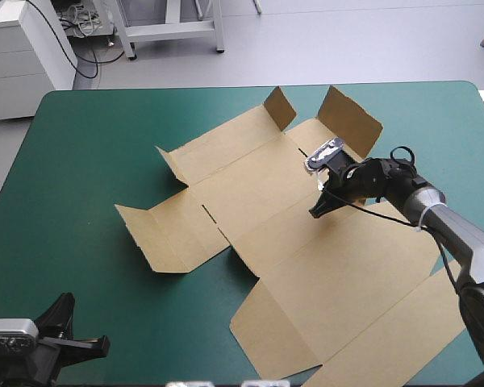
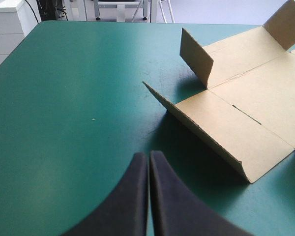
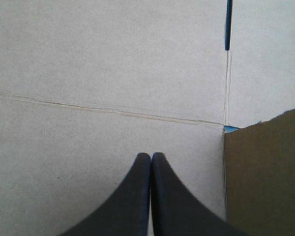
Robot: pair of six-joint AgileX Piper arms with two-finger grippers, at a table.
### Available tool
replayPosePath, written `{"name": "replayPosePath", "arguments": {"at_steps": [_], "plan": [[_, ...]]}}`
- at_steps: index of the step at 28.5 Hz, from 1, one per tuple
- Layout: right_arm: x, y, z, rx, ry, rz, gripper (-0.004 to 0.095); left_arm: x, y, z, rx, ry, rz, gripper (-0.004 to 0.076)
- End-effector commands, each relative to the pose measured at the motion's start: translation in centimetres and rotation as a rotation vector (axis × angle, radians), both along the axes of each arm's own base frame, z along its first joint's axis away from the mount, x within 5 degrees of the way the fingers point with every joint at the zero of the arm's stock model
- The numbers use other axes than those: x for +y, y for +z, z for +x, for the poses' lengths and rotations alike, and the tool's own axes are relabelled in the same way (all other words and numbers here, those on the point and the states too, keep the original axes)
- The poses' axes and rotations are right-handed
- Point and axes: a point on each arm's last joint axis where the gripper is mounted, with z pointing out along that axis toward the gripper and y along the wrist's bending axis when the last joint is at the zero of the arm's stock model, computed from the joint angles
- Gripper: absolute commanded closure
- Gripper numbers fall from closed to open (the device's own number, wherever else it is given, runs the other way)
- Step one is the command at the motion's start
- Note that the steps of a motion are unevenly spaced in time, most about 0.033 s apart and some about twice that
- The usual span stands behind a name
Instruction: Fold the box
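High view shows the box point(image 1: 250, 185) spread on the table point(image 1: 81, 145), some flaps point(image 1: 351, 121) raised. Right gripper point(image 1: 316, 212), closed and empty, is over the box's middle; left gripper point(image 2: 148, 155), also closed, is well apart from it.

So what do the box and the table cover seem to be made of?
The box: brown cardboard, matte, seemingly uncoated; pressed crease lines, cut slits and thin raw edges on the raised flaps suggest it. Corrugated or not, I cannot tell. The table cover: teal-green, smooth, with a soft sheen toward its far edge; perhaps vinyl or rubber, uncertain.
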Motion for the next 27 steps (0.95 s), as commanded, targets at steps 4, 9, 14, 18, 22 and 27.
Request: {"name": "replayPosePath", "arguments": {"at_steps": [4, 9, 14, 18, 22, 27], "plan": [[-0.17, 2.57, 0.19, -0.101, -0.014, 0.029, 0.0929, -0.07, 1.26, -0.27, -0.104, 0.008, -0.01, 0.0731], [-0.16, 2.56, 0.18, -0.099, -0.014, 0.029, 0.0929, -0.07, 1.26, -0.27, -0.104, 0.008, -0.01, 0.0731], [-0.16, 2.56, 0.18, -0.099, -0.014, 0.029, 0.0929, -0.07, 1.26, -0.27, -0.104, 0.008, -0.01, 0.0731], [-0.16, 2.56, 0.18, -0.099, -0.014, 0.029, 0.0929, -0.07, 1.26, -0.27, -0.104, 0.008, -0.01, 0.0731], [-0.16, 2.56, 0.18, -0.098, -0.019, 0.033, 0.0929, -0.07, 1.26, -0.27, -0.104, 0.008, -0.01, 0.0731], [-0.16, 2.56, 0.18, -0.092, -0.032, 0.043, 0.0929, -0.07, 1.26, -0.27, -0.104, 0.008, -0.01, 0.0731]]}}
